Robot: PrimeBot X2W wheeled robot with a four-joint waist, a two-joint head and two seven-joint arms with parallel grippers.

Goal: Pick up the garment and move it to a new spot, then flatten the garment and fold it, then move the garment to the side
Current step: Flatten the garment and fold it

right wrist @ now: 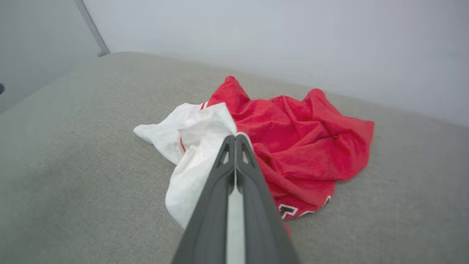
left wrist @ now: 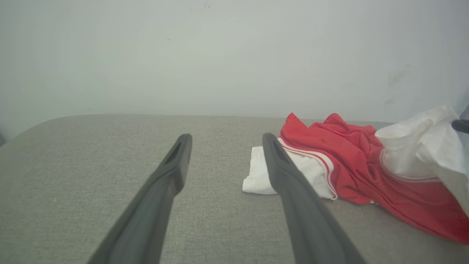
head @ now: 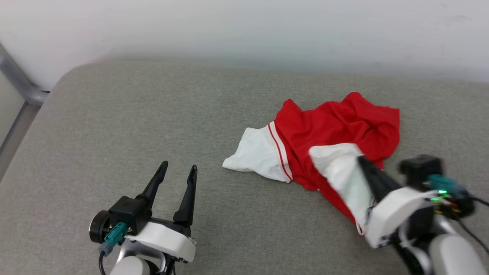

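Note:
The garment (head: 336, 122) lies crumpled on the grey cushion, right of centre: a bright red body, with one white sleeve (head: 259, 152) spread flat to the left. My right gripper (head: 365, 164) is shut on the other white sleeve, which is lifted off the cushion and drapes over the fingers. The right wrist view shows the closed fingertips (right wrist: 235, 138) pinching white cloth, with the garment (right wrist: 300, 139) behind and black lettering at its lower hem. My left gripper (head: 179, 170) stands open over bare cushion, well left of the garment (left wrist: 348, 157). Its fingers (left wrist: 172, 172) hold nothing.
The grey fabric cushion (head: 114, 126) has a rounded far-left corner and meets a pale wall (head: 244, 26) at the back. A grey metal frame (head: 23, 91) stands beyond the cushion's left edge.

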